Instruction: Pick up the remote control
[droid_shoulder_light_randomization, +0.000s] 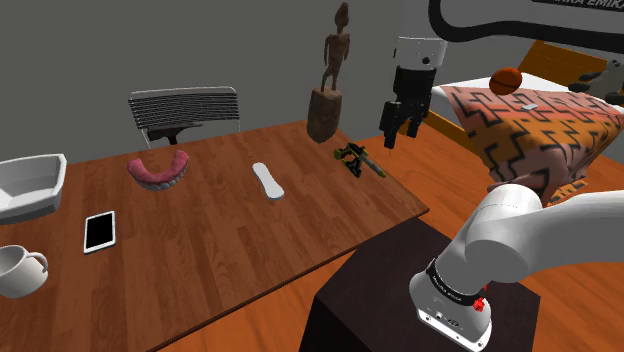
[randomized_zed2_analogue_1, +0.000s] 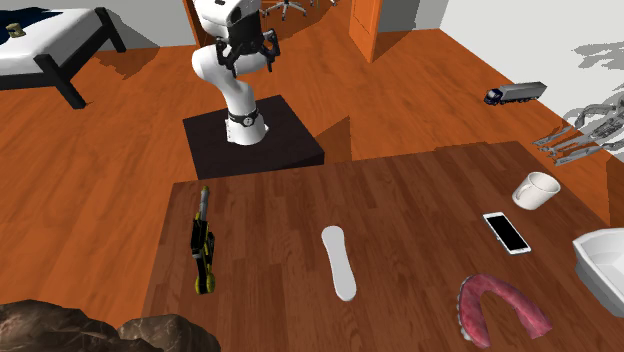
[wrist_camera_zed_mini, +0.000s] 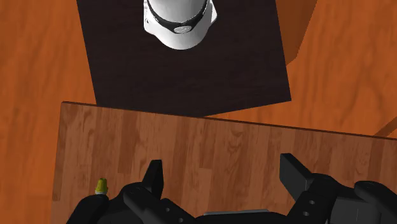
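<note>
A wooden tabletop (droid_shoulder_light_randomization: 330, 240) spreads across the scene, with a bed (droid_shoulder_light_randomization: 530, 130) under a patterned orange blanket beyond it. The white arm (droid_shoulder_light_randomization: 540, 225) rises from its dark stand (randomized_zed2_analogue_1: 290, 145) (set just beside the tabletop's edge) and arches over. A slatted chair (droid_shoulder_light_randomization: 185, 108) stands at the far side, and a tall brown statue (droid_shoulder_light_randomization: 323, 112) stands near a corner. The black tool (droid_shoulder_light_randomization: 404, 122) hangs in the air above the tabletop's edge nearest the stand, fingers spread wide apart, gripping nothing. The remote (droid_shoulder_light_randomization: 268, 181), white and slim, lies flat near the tabletop's middle, well apart from the tool, between a pink curved piece (droid_shoulder_light_randomization: 158, 170) and a small black-and-yellow gadget (droid_shoulder_light_randomization: 358, 160). A phone (droid_shoulder_light_randomization: 99, 231) and a mug (droid_shoulder_light_randomization: 20, 270) sit farther along.
</note>
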